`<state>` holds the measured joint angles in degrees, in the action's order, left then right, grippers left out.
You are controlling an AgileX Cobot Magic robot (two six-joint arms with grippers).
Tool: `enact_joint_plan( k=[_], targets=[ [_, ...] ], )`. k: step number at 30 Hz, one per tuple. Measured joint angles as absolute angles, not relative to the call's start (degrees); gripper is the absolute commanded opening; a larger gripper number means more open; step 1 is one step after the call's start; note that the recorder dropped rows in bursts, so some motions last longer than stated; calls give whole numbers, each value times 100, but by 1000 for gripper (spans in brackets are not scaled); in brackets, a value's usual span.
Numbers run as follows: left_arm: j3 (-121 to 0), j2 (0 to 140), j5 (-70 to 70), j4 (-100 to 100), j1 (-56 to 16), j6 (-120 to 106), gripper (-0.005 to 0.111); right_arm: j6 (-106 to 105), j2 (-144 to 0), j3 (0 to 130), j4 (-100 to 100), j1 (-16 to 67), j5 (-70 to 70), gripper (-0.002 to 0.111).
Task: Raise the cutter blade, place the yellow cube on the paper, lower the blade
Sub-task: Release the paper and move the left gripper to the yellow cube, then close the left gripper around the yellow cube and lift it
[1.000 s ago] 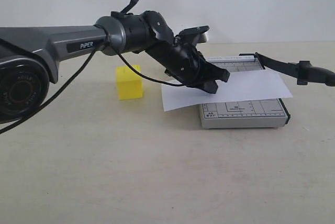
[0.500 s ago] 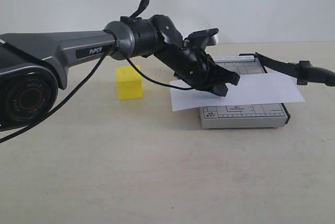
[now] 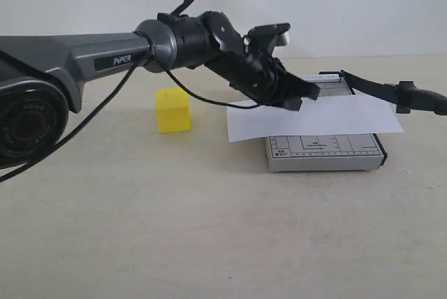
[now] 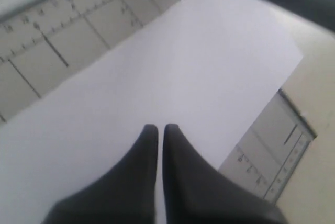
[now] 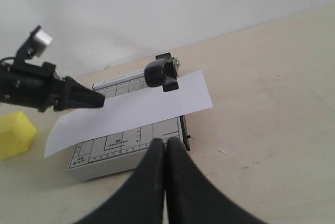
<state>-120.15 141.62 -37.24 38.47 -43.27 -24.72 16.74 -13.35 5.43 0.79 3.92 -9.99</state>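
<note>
The white paper (image 3: 335, 117) lies across the grey cutter board (image 3: 325, 151), overhanging it on the left. The cutter blade (image 3: 391, 91) stands raised along the board's right side, its rounded handle end (image 5: 159, 73) up in the air. On the table left of the paper sits the yellow cube (image 3: 172, 110), also seen from the right wrist (image 5: 15, 134). My left gripper (image 3: 297, 100) hovers just over the paper's middle (image 4: 157, 77), shut with nothing in it (image 4: 157, 127). My right gripper (image 5: 166, 141) is shut and empty, off the board's near right corner.
The board (image 5: 120, 145) rests on a plain beige table (image 3: 209, 229) with a white wall behind. A black cable (image 3: 202, 100) hangs under the left arm, above the cube. The left arm's forearm (image 3: 84, 58) spans the left half of the exterior view.
The left gripper swept right over the board and the paper slid right with it. Since then the gripper has lifted slightly. Blade and cube have not moved.
</note>
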Motion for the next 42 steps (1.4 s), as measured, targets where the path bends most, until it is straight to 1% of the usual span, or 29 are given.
enact_joint_plan(
  k=[5,9,13,18,19,21,25,31,32,33,34,35,36,37,38,39,42],
  targets=[
    [-11885,13523,-3406,3847,-4327,-2409,4,1674,-1335,543,88,392,-999,0],
    [-11114,12970,-2741,3810,-4327,-2337,4,1674,-1335,543,88,392,-999,0],
    [-9577,12147,-1446,3747,-4327,-2301,4,1674,-1335,543,88,392,-999,0],
    [-7311,10803,314,3727,-4305,-2658,4,1674,-1335,543,88,392,-999,0],
    [-6634,10392,719,3727,-4241,-2906,4,1674,-1335,543,88,392,-999,0],
    [-6029,9970,946,3990,-4020,-2972,4,1674,-1335,543,88,392,-999,0],
    [-5525,9883,803,5060,-3431,-2972,4,1674,-1335,543,102,392,-999,0],
    [-5419,9883,913,5237,-3385,-3120,5,1674,-1335,543,149,392,-999,0],
    [-5419,9883,935,5237,-3385,-3227,10,1674,-1335,543,149,392,-999,0],
    [-5419,9883,935,5247,-3385,-3352,18,1674,-1335,543,149,392,-999,0],
    [-5419,9883,921,5247,-3385,-3495,31,1674,-1335,543,184,392,-999,0],
    [-5419,9883,858,5207,-3385,-3609,48,1674,-1335,543,194,392,-999,0],
    [-5419,9883,768,5193,-3385,-3673,61,1674,-1335,543,194,392,-999,0],
    [-5419,9883,735,5182,-3385,-3703,87,1674,-1335,543,194,392,-999,0],
    [-5419,9883,678,5217,-3385,-3724,96,1674,-1335,543,194,392,-999,0],
    [-5419,9883,678,5283,-3385,-3724,109,1674,-1335,543,194,392,-999,0],
    [-5419,10184,1027,5895,-3385,-3431,110,1674,-1335,543,206,392,-999,0]
  ],
)
